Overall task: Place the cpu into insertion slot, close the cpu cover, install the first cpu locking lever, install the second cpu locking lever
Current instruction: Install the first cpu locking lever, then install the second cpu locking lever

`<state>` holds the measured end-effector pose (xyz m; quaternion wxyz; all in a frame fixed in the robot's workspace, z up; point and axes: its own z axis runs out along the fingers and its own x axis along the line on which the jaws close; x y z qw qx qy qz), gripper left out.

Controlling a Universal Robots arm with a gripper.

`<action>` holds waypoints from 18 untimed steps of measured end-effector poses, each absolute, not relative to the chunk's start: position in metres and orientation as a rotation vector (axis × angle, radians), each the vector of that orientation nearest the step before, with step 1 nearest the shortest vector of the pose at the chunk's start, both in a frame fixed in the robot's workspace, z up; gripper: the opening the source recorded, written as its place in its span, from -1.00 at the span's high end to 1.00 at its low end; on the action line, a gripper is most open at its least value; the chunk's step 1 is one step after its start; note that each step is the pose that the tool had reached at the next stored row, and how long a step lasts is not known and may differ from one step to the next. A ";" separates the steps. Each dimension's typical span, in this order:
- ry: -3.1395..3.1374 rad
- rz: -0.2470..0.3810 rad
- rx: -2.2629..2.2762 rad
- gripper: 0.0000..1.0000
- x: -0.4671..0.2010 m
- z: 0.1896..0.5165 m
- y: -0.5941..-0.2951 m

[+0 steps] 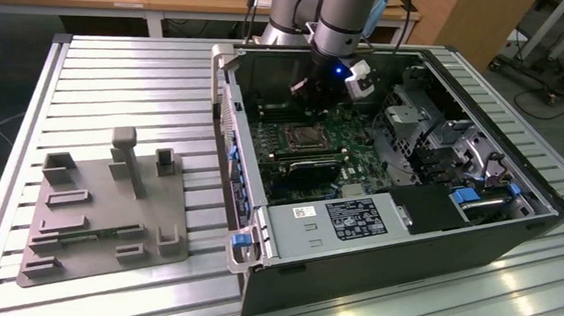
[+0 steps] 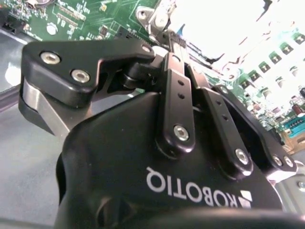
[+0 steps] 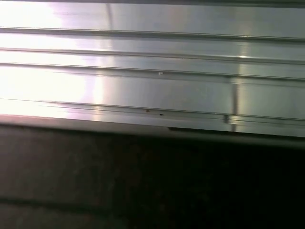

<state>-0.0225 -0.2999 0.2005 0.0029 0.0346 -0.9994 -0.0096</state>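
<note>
My exterior view sits high, off the arm, angled down over the slatted metal table (image 1: 119, 65) and open computer case (image 1: 373, 284), mid-distance. My second wrist view looks along the gripper (image 2: 174, 45) body, very close, toward the green motherboard (image 2: 81, 19); the exterior view shares that board (image 1: 323, 142). My first wrist view faces the table's ribbed metal (image 3: 152, 71), close up.

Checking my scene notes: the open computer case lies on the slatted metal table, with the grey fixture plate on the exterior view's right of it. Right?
Not quite. In the exterior view the grey fixture plate sits on the exterior view's left of the computer case, not the right. Both do rest on the slatted metal table.
</note>
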 end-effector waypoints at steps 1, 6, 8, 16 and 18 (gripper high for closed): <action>-3.134 -0.030 0.109 0.80 -0.022 0.201 -0.300; -3.136 -0.030 0.109 0.80 -0.022 0.204 -0.300; -3.137 -0.030 0.109 0.80 -0.022 0.205 -0.300; -3.142 -0.030 0.109 0.80 -0.022 0.210 -0.300; -3.142 -0.030 0.109 0.80 -0.023 0.210 -0.300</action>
